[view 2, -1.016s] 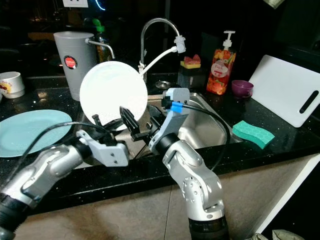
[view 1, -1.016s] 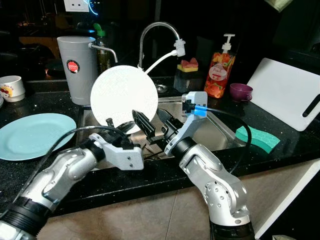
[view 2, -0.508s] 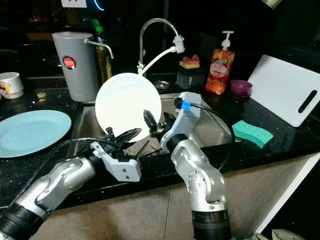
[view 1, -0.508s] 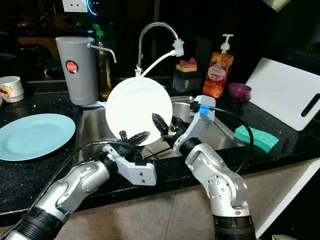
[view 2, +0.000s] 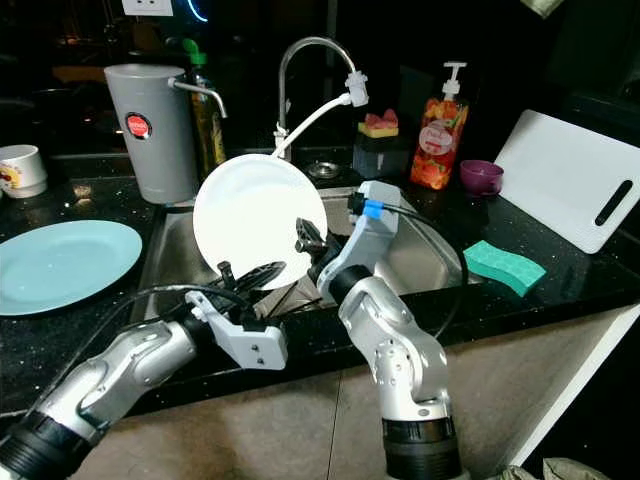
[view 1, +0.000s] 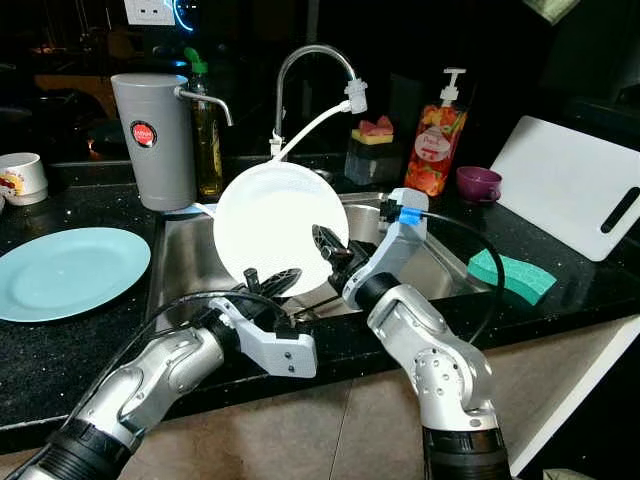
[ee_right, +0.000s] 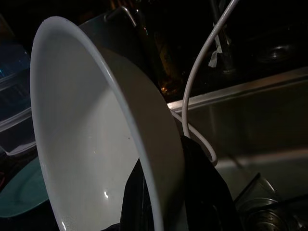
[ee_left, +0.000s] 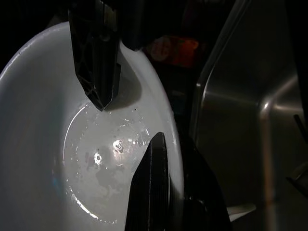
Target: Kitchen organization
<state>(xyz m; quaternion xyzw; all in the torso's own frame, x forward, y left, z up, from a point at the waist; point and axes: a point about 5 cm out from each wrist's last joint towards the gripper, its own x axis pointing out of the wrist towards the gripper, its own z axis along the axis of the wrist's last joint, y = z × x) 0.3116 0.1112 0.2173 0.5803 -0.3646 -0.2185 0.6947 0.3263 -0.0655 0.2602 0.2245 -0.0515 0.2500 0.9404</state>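
Observation:
A round white bowl point(view 1: 280, 225) is held upright on its edge above the steel sink point(view 1: 185, 250). My left gripper point(view 1: 272, 283) is shut on its bottom rim; in the left wrist view one finger point(ee_left: 151, 192) lies on the wet bowl face point(ee_left: 48, 144). My right gripper point(view 1: 328, 245) is shut on the bowl's lower right rim. In the right wrist view the rim point(ee_right: 82, 130) runs between its fingers. A pale blue plate point(view 1: 65, 270) lies flat on the black counter at the left.
Behind the sink stand a grey canister point(view 1: 155, 135), a curved faucet point(view 1: 310, 60) with a white hose, and an orange soap bottle point(view 1: 440, 150). A green sponge point(view 1: 515, 275), a purple cup point(view 1: 480, 183) and a white cutting board point(view 1: 570, 185) are at the right. A mug point(view 1: 22, 175) sits far left.
The white bowl has moved right and a little lower, over the sink. The right gripper, which stood open beside it, now grips its rim.

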